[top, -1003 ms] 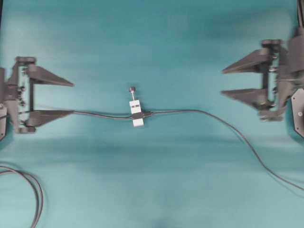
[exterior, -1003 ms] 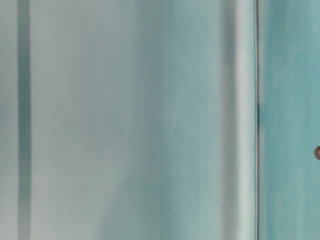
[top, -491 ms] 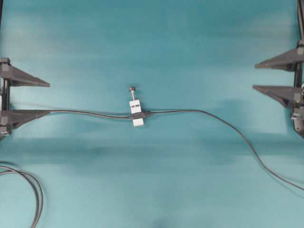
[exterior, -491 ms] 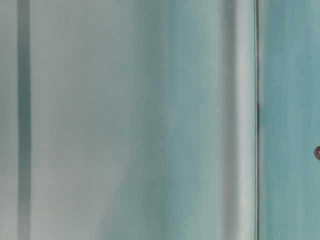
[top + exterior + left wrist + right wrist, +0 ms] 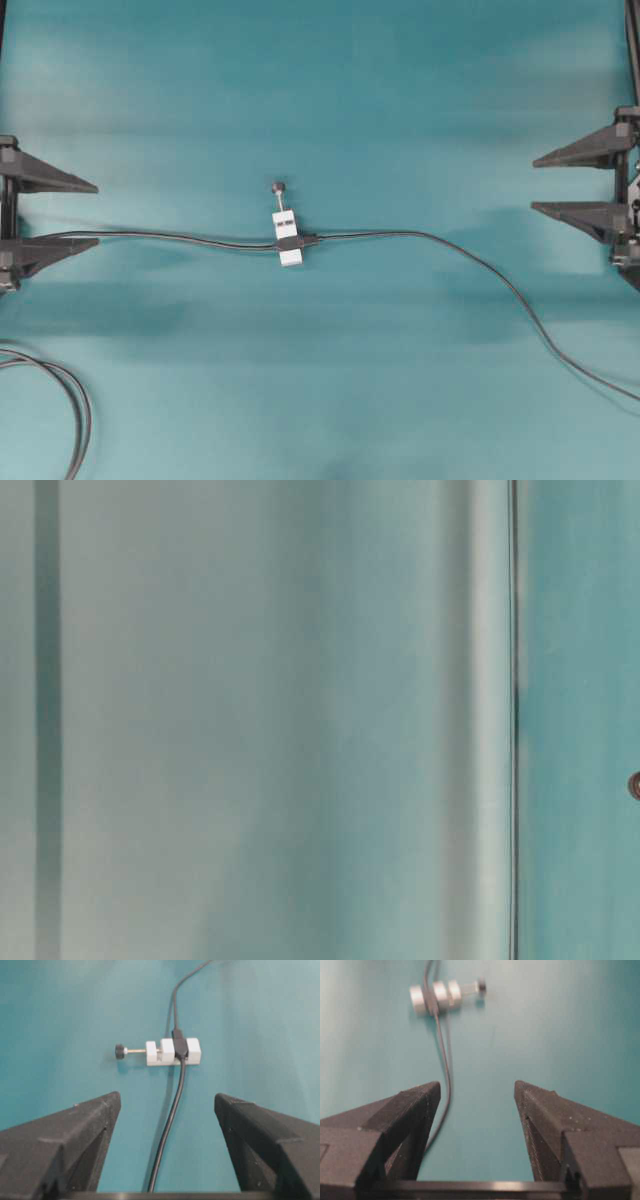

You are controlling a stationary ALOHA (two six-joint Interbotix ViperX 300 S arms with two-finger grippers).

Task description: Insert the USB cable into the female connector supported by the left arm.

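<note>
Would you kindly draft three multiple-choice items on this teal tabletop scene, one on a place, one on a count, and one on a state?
1. Where does the small white rectangular clamp block lie?
A. near the table's middle
B. between the left end effector's fingers
C. at the table's right edge

2. How many thin dark cables meet at the block?
A. none
B. two
C. four

3. How do both end effectors stand?
A. shut on a cable
B. shut on the block
C. open and empty

Answers: 1 A, the overhead view shows it midway between the arms; 2 B, one cable runs left and one cable runs right; 3 C, the left end effector and right end effector show fingers spread around bare table.
</note>
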